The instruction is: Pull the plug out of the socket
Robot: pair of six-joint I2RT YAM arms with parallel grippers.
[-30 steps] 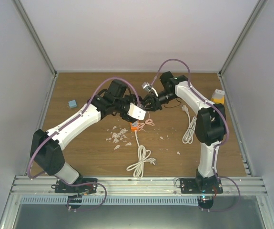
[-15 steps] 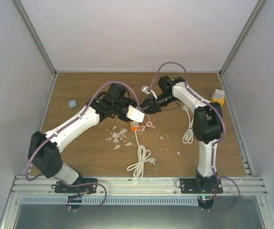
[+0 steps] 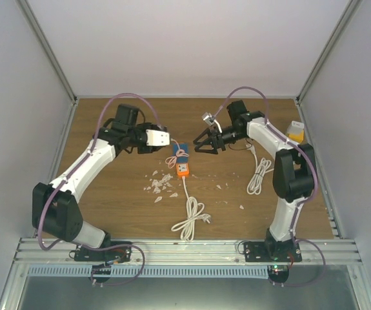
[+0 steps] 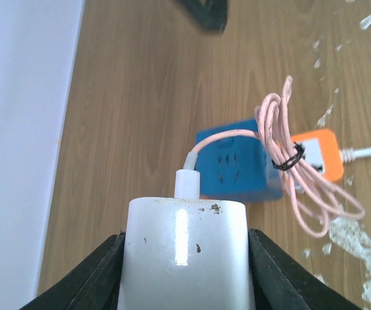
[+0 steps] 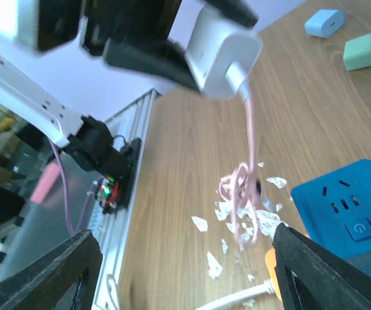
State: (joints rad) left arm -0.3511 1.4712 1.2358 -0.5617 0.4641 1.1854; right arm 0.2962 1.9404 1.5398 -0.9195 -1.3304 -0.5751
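Top external view: the white plug (image 3: 161,137) is clamped between the fingers of the left gripper (image 3: 153,138) and is held above the table (image 3: 108,194), apart from the blue socket (image 3: 182,153), which sits on top of an orange power strip (image 3: 182,170). A pink cable (image 3: 171,158) is seen hanging from the plug towards the socket. The right gripper (image 3: 199,144) is shown with its jaws spread, nothing between them, just right of the socket. Pale flakes (image 3: 161,183) and a coiled white cord (image 3: 190,220) are seen nearer the bases. Left wrist view: the plug is framed on both sides by the black fingers (image 4: 91,281); the socket face is bare, and the bundled cable hangs in the air in front of it. Right wrist view: the plug is seen lifted clear of the socket, the cable dangling from it; the two fingers of this gripper are set wide apart, gripping nothing.
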